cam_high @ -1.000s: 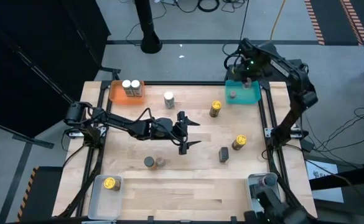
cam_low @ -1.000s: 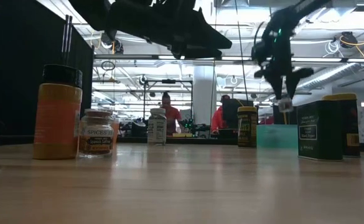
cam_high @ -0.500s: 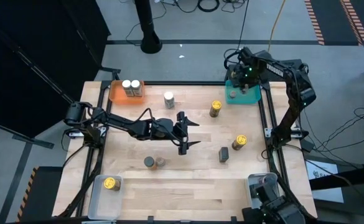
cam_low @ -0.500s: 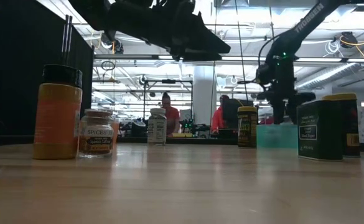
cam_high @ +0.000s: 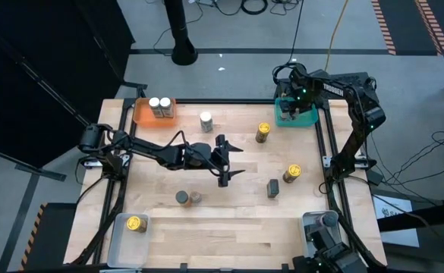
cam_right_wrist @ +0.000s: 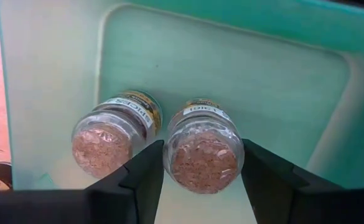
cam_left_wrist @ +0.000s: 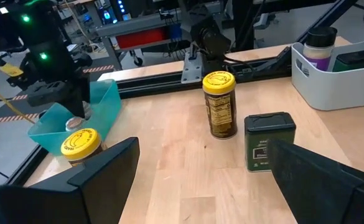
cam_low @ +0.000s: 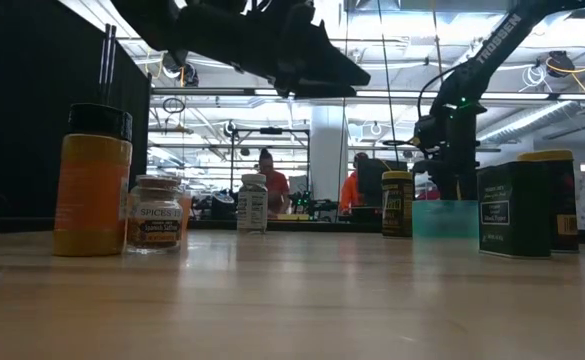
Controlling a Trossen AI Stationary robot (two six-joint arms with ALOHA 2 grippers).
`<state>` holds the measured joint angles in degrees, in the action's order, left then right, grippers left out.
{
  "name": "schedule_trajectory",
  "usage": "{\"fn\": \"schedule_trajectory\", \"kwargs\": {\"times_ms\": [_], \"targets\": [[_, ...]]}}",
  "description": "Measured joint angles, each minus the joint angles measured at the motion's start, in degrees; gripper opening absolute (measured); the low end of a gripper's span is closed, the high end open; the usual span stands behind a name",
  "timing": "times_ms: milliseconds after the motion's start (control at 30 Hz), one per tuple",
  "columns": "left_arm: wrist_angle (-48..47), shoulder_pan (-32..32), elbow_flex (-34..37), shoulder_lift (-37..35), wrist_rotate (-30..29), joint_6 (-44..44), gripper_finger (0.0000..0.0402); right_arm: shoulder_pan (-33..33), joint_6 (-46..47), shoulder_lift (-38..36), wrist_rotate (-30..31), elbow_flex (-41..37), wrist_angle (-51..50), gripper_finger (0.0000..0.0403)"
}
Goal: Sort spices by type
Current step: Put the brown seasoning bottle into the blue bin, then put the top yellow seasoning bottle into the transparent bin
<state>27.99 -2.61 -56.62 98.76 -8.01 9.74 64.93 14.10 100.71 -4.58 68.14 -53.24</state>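
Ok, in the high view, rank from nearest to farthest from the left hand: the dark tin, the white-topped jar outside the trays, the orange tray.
1. White-topped jar, up-table of the left hand.
2. Dark tin, toward the right arm's side, slightly farther.
3. Orange tray, far left corner.

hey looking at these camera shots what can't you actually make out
- High view: the teal tray's contents, covered by the right gripper.
- Low view: the teal tray interior, screened by its wall.
- Left wrist view: the green tin's label, too small.
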Motion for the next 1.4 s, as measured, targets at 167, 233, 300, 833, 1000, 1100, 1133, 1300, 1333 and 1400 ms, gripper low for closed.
{"fn": "schedule_trajectory", "kwargs": {"times_ms": [167, 233, 300, 833, 1000, 1100, 1133, 1300, 1333, 1400], "targets": [[-0.02, -0.02, 0.00, 0.00, 0.00, -0.02, 0.0354, -0.02, -0.03, -0.02, 0.00, 0.02, -0.17, 0.0202], [-0.02, -0.02, 0.00, 0.00, 0.00, -0.02, 0.0354, -0.02, -0.03, -0.02, 0.00, 0.02, -0.34, 0.0207], [-0.02, -0.04, 0.00, 0.00, 0.00, -0.02, 0.0354, -0.02, -0.03, -0.02, 0.02, 0.32, -0.49, 0.0213], [-0.77, 0.02, 0.04, -0.35, 0.00, -0.22, 0.0354, -9.11, -1.16, -19.48, -2.63, 16.78, -7.99, 0.0217], [-4.53, -2.91, 0.04, -2.96, 0.00, -3.28, 0.0354, -34.61, 2.92, -38.11, 3.70, 3.67, 6.64, 0.0217], [-8.87, -5.88, 0.04, -5.86, -0.82, -5.56, 0.0354, -51.26, 4.42, -47.10, 5.22, -8.02, 21.88, 0.0217], [-10.35, -7.02, 0.04, -6.99, -1.80, -6.49, 0.0354, -55.79, 5.13, -49.36, 6.70, -12.15, 27.12, 0.0217], [-25.48, -12.70, -1.61, -13.19, -8.12, -13.88, 0.0354, -70.77, 3.17, -52.56, 10.74, -26.61, 51.75, 0.0217], [-30.52, -13.78, -2.87, -14.04, -9.61, -16.39, 0.0354, -72.62, 2.31, -51.75, 10.61, -27.60, 54.37, 0.0217], [-41.35, -15.69, -6.51, -15.17, -12.16, -22.63, 0.0354, -75.80, 0.15, -49.82, 10.73, -27.74, 56.31, 0.0217]]}}
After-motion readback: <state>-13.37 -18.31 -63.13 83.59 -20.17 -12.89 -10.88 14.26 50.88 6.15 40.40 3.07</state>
